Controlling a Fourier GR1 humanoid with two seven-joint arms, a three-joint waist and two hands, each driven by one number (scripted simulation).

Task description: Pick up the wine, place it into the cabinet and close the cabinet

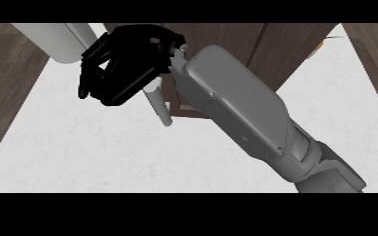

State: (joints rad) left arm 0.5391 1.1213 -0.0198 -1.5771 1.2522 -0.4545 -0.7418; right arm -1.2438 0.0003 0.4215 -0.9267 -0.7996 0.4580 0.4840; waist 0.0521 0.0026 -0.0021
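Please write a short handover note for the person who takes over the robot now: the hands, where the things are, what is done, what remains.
Right hand: up at the cabinet, fingers curled; whether it holds anything cannot be told.
Left hand: not in view.
Wine: no bottle can be clearly seen. A pale cylinder shows at the upper left and a pale bar, perhaps a handle, below the hand.
Done: cannot confirm that the wine is inside.
Left: check the wine's place, then close the cabinet.
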